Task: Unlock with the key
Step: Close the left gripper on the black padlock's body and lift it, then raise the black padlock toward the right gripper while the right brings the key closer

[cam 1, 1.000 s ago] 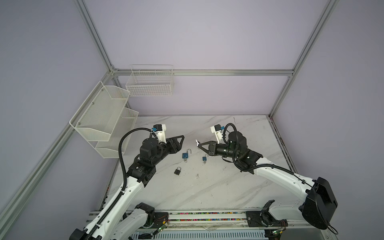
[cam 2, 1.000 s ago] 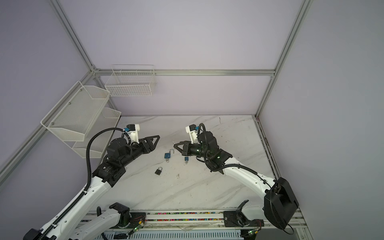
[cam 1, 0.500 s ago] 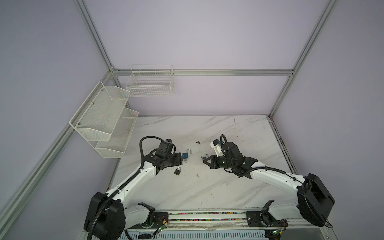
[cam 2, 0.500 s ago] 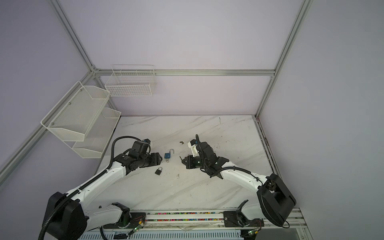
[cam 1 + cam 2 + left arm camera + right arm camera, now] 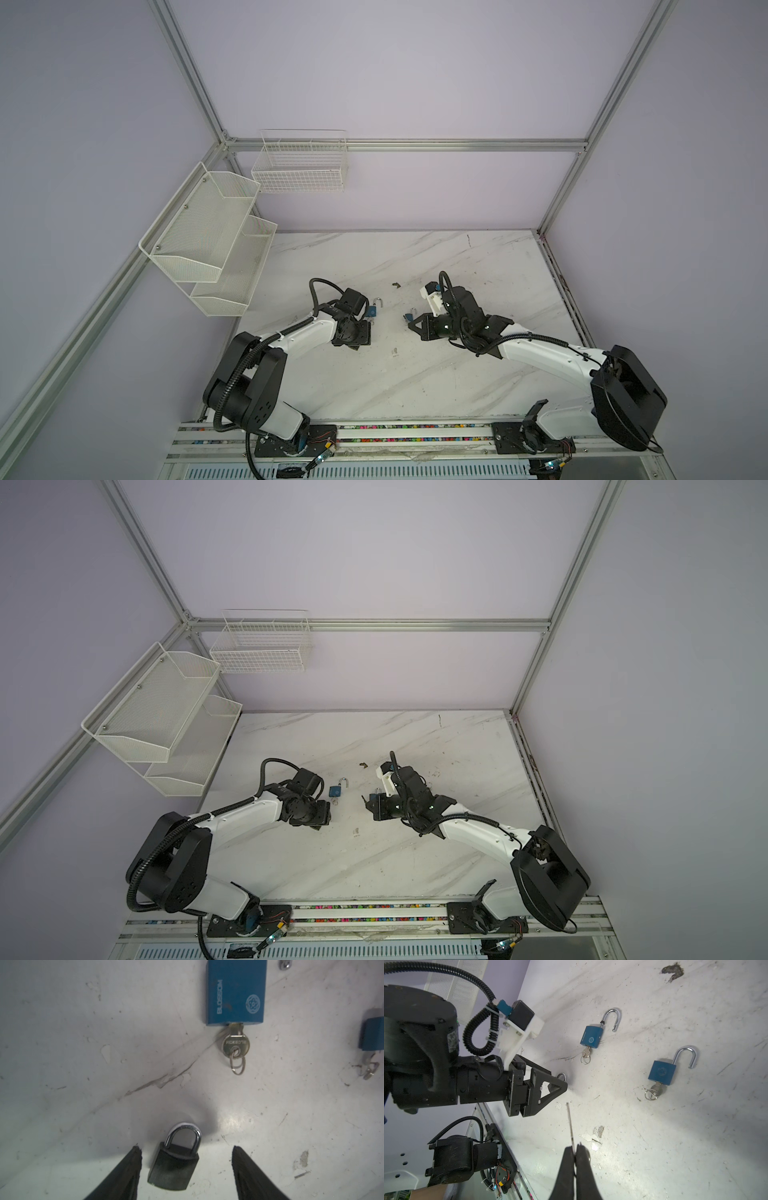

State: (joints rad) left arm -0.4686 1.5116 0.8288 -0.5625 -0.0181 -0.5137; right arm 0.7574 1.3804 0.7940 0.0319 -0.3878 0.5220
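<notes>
- The left gripper has dropped from its raised pose of a second ago down to the table. Its jaws are spread, one finger on each side of the black padlock, and neither is seen touching it.
- That padlock lies flat with its shackle closed. The arm now hides it in both top views.
- I judge the left arm ready to grasp: closing should pin the lock body for the key.
- In the middle, a blue padlock and a second blue padlock lie where they were. Their shackles are swung open with keys left in them, so they look finished.
- The right gripper has also come down low. Its fingers are pressed together on a thin key, seen edge-on, with the blade pointing towards the left gripper.
- Only the black lock seems left, and it will likely need lifting so its keyway meets the blade.
</notes>
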